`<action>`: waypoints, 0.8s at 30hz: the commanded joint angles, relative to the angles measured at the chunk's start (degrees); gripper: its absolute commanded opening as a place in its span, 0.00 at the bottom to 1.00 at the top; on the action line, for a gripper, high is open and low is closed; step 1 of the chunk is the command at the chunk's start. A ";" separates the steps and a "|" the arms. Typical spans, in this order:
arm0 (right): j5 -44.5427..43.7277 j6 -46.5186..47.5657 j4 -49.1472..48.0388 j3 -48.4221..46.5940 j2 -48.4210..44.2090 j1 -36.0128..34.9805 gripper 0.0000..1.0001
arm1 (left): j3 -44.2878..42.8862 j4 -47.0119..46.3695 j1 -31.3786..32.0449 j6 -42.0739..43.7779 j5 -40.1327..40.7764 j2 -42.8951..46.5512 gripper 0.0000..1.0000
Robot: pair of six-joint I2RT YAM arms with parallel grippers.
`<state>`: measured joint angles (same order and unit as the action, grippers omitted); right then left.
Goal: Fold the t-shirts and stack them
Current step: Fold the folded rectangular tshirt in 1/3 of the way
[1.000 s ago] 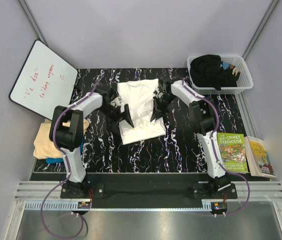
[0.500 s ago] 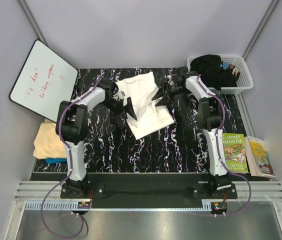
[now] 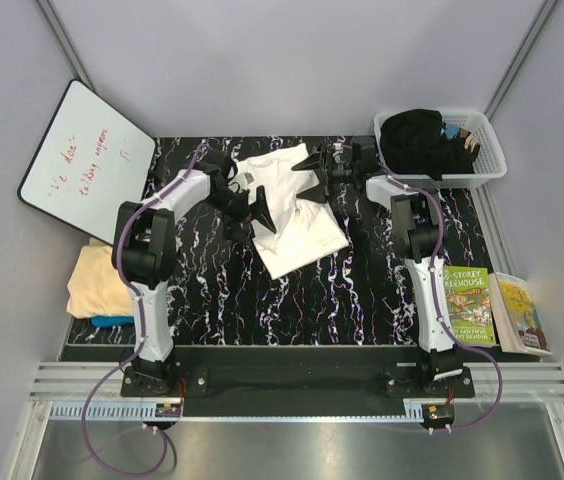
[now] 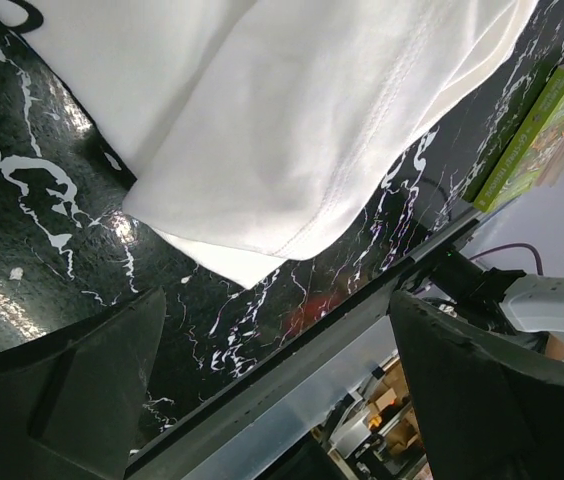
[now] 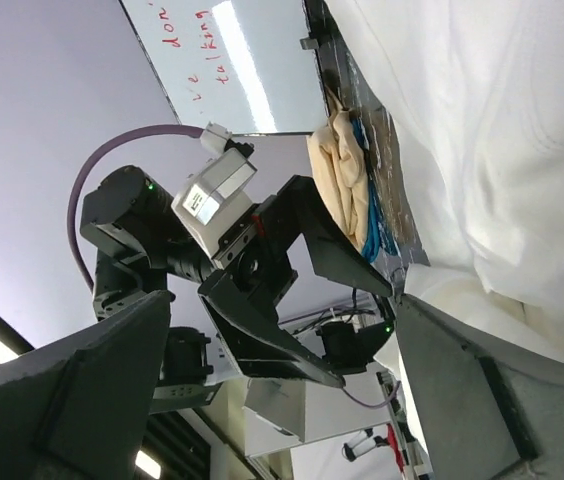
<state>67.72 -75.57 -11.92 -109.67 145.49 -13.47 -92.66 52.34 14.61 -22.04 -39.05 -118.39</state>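
A white t-shirt [image 3: 300,218] lies folded and skewed on the black marbled table [image 3: 362,290]. My left gripper [image 3: 258,203] is open at its left edge, with nothing between the fingers. My right gripper [image 3: 312,172] is open above the shirt's far right corner. The left wrist view shows the shirt's folded edge [image 4: 292,120] ahead of the open left gripper [image 4: 277,400]. The right wrist view shows white cloth [image 5: 502,150] beside the open right gripper [image 5: 282,400], which faces the left gripper [image 5: 292,290]. A pale peach t-shirt [image 3: 92,280] rests on a teal one [image 3: 112,321] at the table's left edge.
A white basket [image 3: 494,165] holding dark clothes stands at the far right corner. A whiteboard [image 3: 82,160] with red writing leans at the far left. Two books [image 3: 467,305] lie by the right arm's base.
My right gripper has opened, let go of the white shirt and drawn back toward the far edge. The shirt has turned askew. The left gripper shifted slightly toward the far side.
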 commanded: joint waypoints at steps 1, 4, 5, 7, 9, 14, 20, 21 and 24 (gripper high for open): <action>0.40 7.94 -0.81 -1.49 -5.91 0.12 1.00 | -2.26 -1.45 1.03 3.23 0.02 1.14 0.99; -8.37 31.70 34.26 -11.83 -7.24 0.11 1.00 | -2.61 -1.62 2.70 4.98 2.74 1.32 0.99; -11.18 35.54 46.52 -14.41 -7.15 0.12 1.00 | -3.13 -1.54 3.14 5.51 5.45 1.84 0.99; -20.84 44.23 56.52 -21.18 -6.97 0.03 1.00 | -4.01 -1.62 5.16 7.18 8.18 2.46 0.99; -28.67 49.17 65.43 -24.61 -7.58 -0.06 1.00 | -6.21 -1.27 7.61 8.67 13.10 2.72 0.99; -40.02 52.63 70.37 -23.23 -12.41 0.11 1.00 | -12.70 1.27 11.84 10.61 21.71 0.44 0.99; -45.04 54.04 71.77 -17.78 -15.15 0.03 1.00 | -17.99 4.96 15.53 12.11 29.45 -3.51 0.99; -45.22 54.12 71.86 -16.03 -15.50 -0.06 0.99 | -17.99 5.06 15.62 11.68 30.16 -3.60 0.99; -47.33 55.44 71.69 -12.43 -16.82 -1.29 0.87 | -17.20 5.06 15.62 10.53 32.89 -3.69 0.99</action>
<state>25.93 -23.46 56.95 -126.50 132.07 -13.52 -108.92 55.11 30.72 -11.60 -13.54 -120.97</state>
